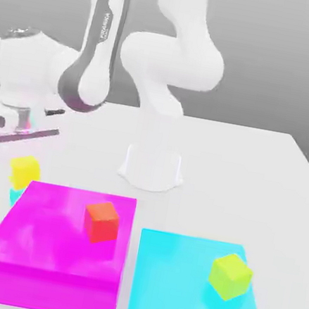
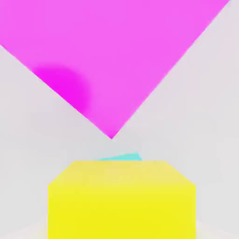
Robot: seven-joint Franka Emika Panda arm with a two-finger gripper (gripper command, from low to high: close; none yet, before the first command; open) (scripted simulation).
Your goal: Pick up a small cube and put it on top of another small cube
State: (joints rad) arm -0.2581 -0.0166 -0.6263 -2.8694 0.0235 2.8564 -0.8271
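Note:
The small yellow cube (image 1: 25, 171) hangs at the exterior view's left, just behind the far left corner of the magenta block. It sits directly over the small cyan cube (image 1: 14, 196), which is mostly hidden by that block. I cannot tell whether the two cubes touch. My gripper (image 1: 23, 151) comes down onto the yellow cube from above and is shut on it. In the hand view the yellow cube (image 2: 121, 198) looms close, with a sliver of the cyan cube (image 2: 122, 157) showing past its far edge.
A large magenta block (image 1: 55, 247) carries a red cube (image 1: 101, 221). To its right in the exterior view, a large flat cyan block (image 1: 189, 299) holds a lime cube (image 1: 229, 276). The robot's base (image 1: 151, 167) stands behind them. The magenta block's corner (image 2: 116, 56) lies beyond the cubes.

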